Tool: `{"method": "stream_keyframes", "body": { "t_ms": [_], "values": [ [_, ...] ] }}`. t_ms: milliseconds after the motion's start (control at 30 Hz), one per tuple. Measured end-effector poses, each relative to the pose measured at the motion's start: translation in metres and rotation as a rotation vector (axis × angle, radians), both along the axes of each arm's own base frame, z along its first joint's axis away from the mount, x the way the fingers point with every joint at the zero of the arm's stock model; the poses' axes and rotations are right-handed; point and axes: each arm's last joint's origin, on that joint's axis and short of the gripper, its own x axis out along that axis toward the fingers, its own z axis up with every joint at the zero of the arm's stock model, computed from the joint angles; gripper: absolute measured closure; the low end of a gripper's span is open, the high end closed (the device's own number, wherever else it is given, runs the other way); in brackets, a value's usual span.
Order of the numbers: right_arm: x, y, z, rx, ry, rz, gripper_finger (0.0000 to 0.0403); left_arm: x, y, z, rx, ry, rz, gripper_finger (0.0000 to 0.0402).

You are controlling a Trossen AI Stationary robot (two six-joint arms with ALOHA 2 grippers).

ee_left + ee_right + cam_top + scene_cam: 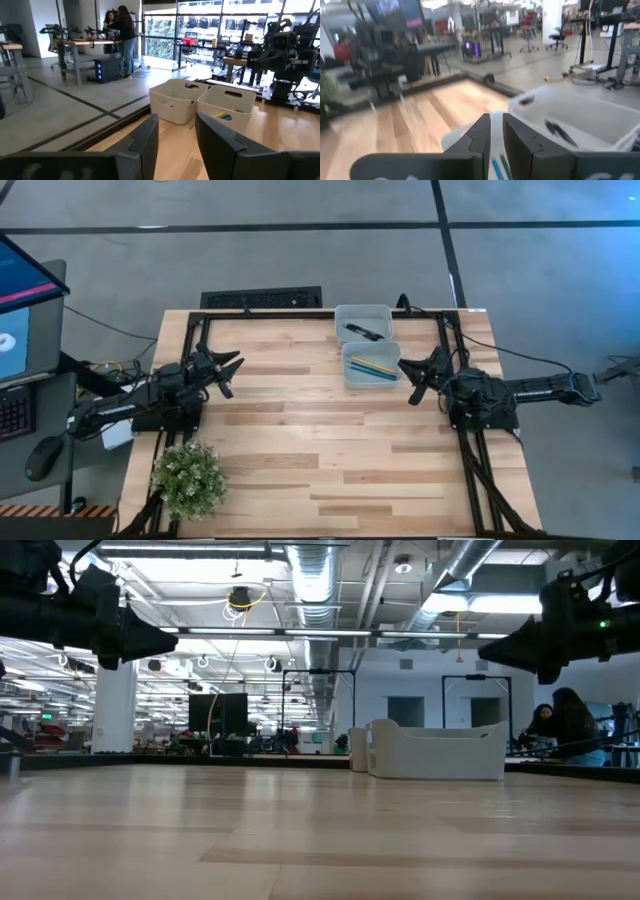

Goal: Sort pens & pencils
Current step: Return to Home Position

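Two white bins stand side by side on the wooden table [320, 450], right of its middle and toward the far edge. The far bin [363, 323] holds the dark pens [362, 332], which lie on its floor [559, 131]. The near bin [371, 364] holds the yellow and light blue pencils [372, 367], lying flat. My left gripper [232, 370] hovers level over the table's left side, open and empty [177, 125]. My right gripper [410, 375] hovers level just right of the near bin, slightly open and empty [496, 122].
A potted green plant [187, 475] stands at the near left corner. Black frame rails [470, 460] run along the table's sides and far edge. Bare wood spans the table's middle and near side. People stand at benches in the room beyond [122, 30].
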Motion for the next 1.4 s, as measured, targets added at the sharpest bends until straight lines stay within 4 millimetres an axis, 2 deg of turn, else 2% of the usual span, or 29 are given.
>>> {"method": "stream_keyframes", "body": {
  "t_ms": [400,1400],
  "values": [
    [-0.002,0.0,-0.02,0.047,0.194,0.003,0.0331,0.0,0.0,0.0,0.023,0.018,0.0,0.0283],
    [-0.002,0.0,-0.02,0.047,0.195,0.001,0.0331,0.0,0.0,0.0,0.021,0.018,0.0,0.0283]
  ]
}}
